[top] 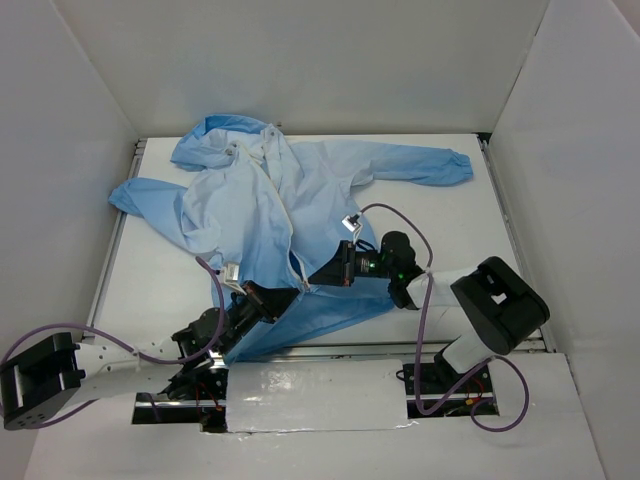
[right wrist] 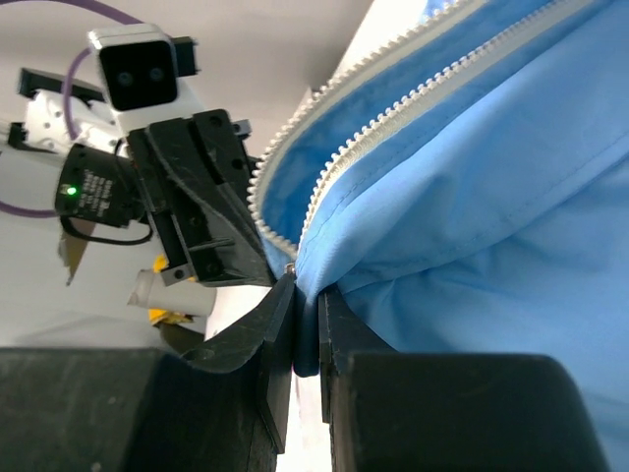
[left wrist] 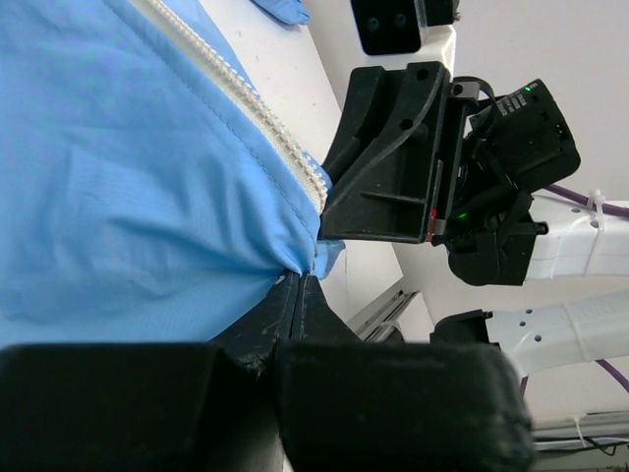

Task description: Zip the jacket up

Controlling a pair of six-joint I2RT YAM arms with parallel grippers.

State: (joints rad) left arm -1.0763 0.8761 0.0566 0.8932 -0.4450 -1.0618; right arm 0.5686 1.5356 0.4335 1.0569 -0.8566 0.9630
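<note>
Jacket [top: 270,220] lies spread on the white table [top: 450,230], front up. Its hood [top: 215,135] is at the far left, one sleeve [top: 420,165] is stretched toward the far right, and the hem is at the near edge between the two arms. The white zipper [top: 283,205] runs from the collar down toward the hem. Along the chest its two sides appear parted.

The right wrist view shows this best. Two separate rows of teeth [right wrist: 393,108] lie side by side with blue lining between them, and they draw together only close to the fingers.

Both arms meet at the bottom of the zipper. The left gripper [top: 262,297] comes in from the near left. In its own view its jaws are closed, with a fold of hem fabric pinched at their tips [left wrist: 300,280], right below the lowest teeth [left wrist: 246,93]. The right gripper [top: 335,272] reaches in from the right. Its jaws are likewise clamped on blue cloth [right wrist: 305,295], just under where the tooth rows converge. The two grippers are very near each other, almost tip to tip.

I cannot pick out the slider or its pull tab in any view, so I cannot tell whether the bottom pin is seated.

By my reading, the task is at its start. The hem is held on both sides, but essentially the whole length of the zipper is left to close, from hem to collar.
</note>
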